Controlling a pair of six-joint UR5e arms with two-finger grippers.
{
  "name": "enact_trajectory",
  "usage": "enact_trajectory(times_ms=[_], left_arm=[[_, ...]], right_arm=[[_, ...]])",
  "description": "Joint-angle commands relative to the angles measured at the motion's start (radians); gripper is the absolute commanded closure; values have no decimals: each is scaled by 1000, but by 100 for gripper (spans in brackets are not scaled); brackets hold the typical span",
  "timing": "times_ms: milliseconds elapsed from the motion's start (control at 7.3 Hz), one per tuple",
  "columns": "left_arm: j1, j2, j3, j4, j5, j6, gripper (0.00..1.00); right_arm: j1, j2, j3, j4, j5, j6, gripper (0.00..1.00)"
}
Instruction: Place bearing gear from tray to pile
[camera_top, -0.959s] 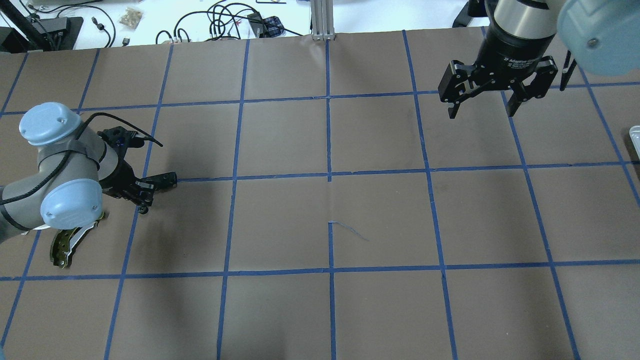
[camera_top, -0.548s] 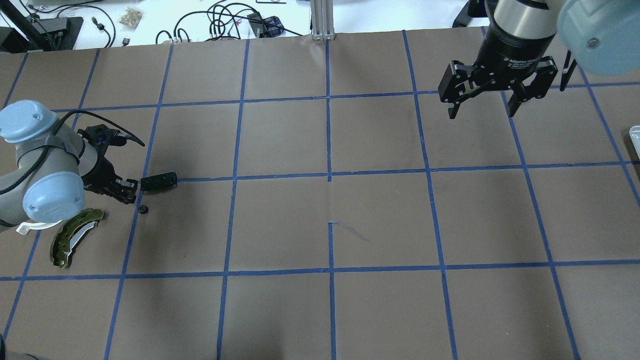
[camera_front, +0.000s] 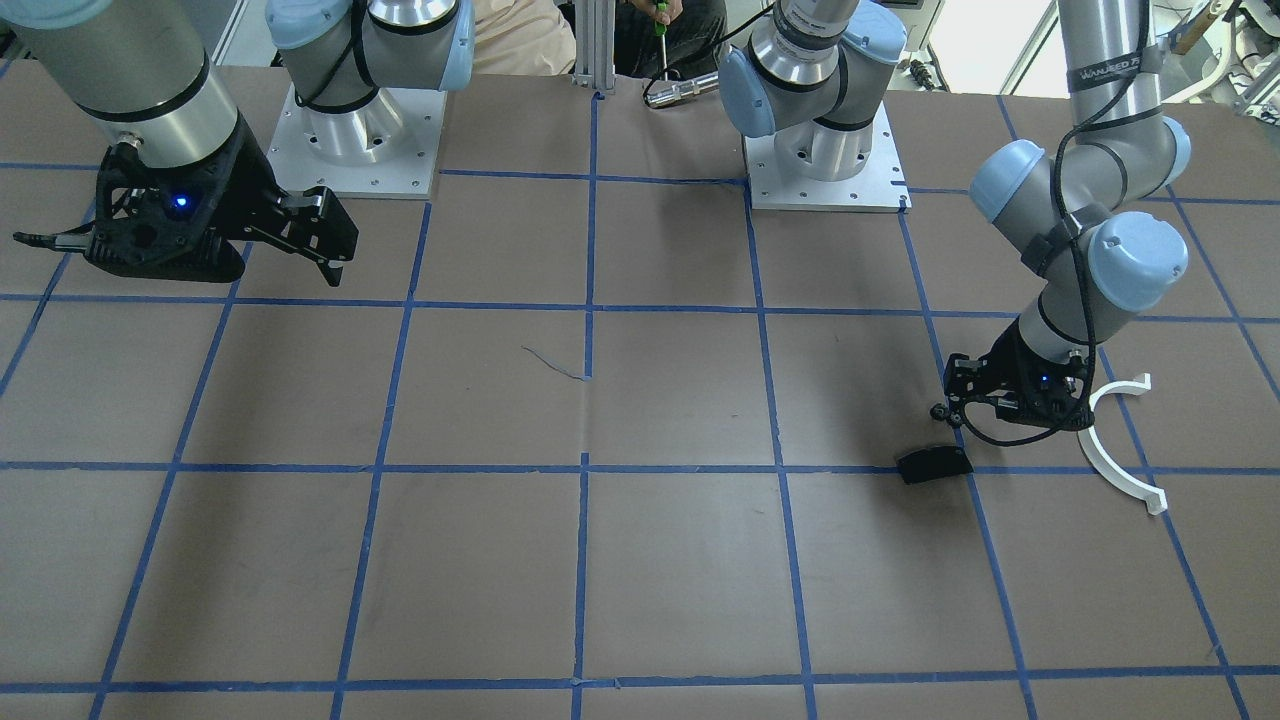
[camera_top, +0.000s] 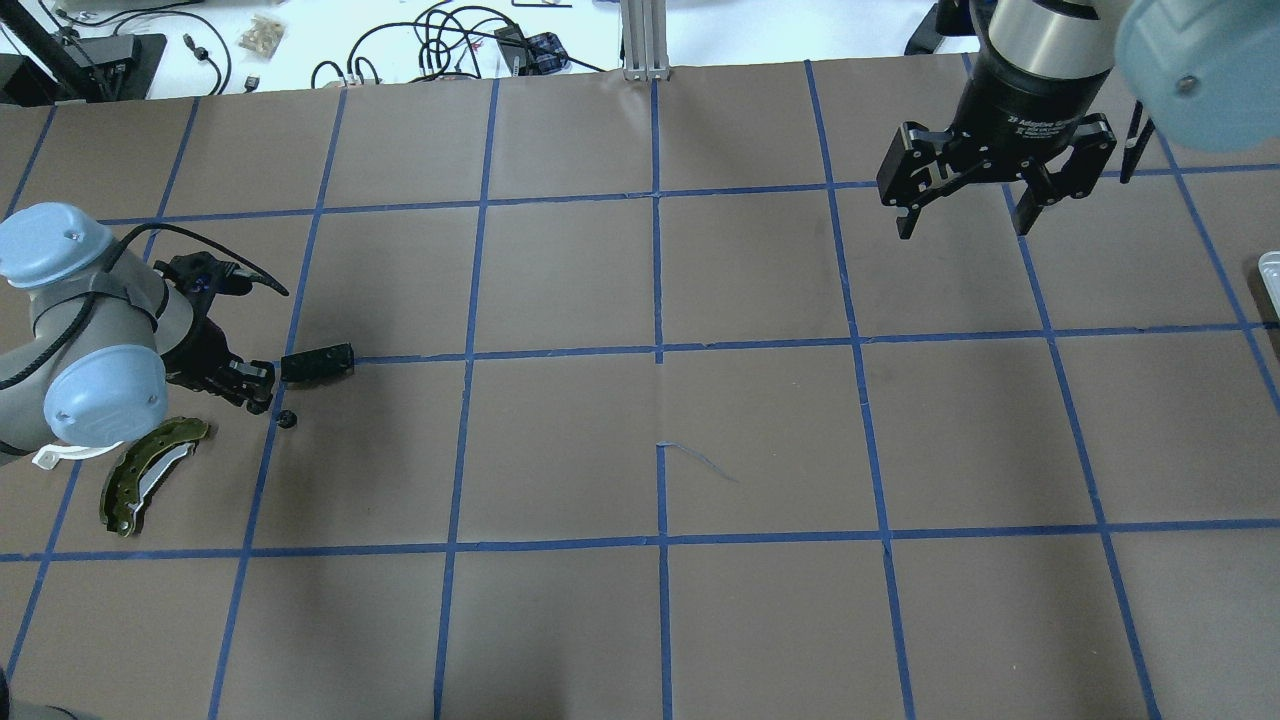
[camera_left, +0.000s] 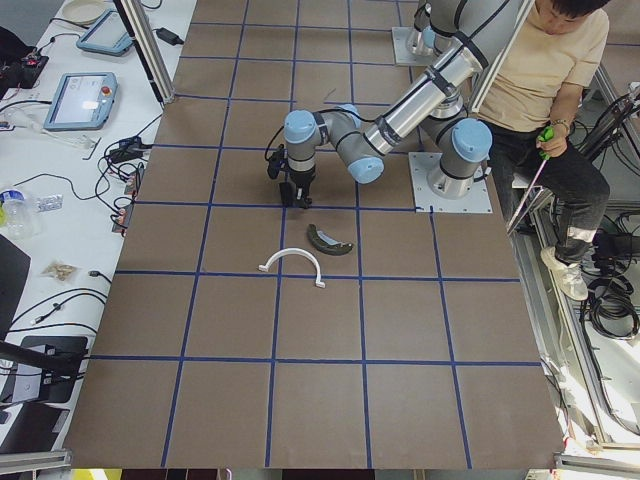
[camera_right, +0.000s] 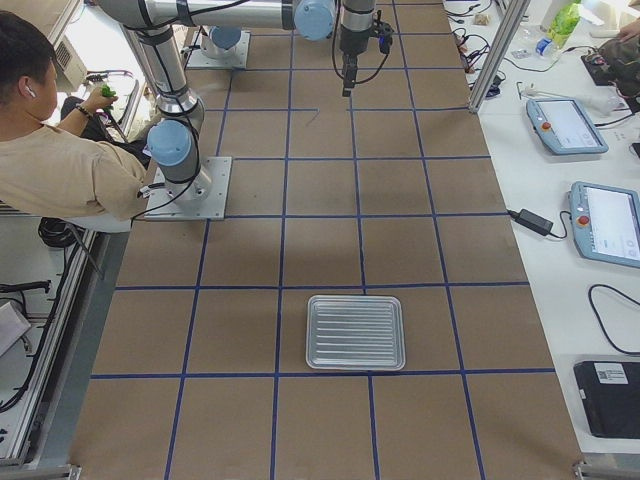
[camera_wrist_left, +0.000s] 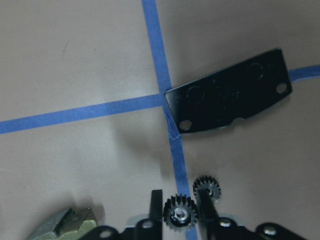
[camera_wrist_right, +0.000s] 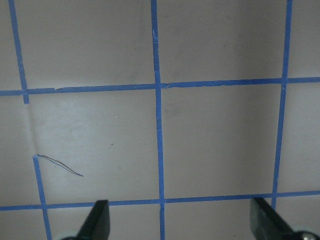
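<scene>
The gear (camera_top: 287, 419) lies on the worktop (camera_top: 560, 440) just beside the pad (camera_top: 317, 362), left end effector (camera_top: 264, 388) close by with another gear between its fingertips — probably small, stiff, light, slippery metal, best pinched across its teeth

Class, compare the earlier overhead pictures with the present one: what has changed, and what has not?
The left gripper drew back toward the robot's left, a bearing gear between its fingers and another loose on the table beside the black pad. The loose gear, pad, brake shoe and the open right gripper stayed put.
</scene>
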Motion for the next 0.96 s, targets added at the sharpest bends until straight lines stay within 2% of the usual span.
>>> enact_trajectory(times_ms=[0,274,411,822], left_arm=[[-1,6,3,-7,23,-1,0],[-27,49,22,-41,24,-15,0],[-76,75,76,-150,25,-55,0],[-285,142,373,-630,22,-353,0]], right_arm=[[1,1,1,-1,2,-1,0],[1,0,1,1,0,1,0],[1,0,0,-2,2,1,0],[3,-2,0,-1,0,1,0]])
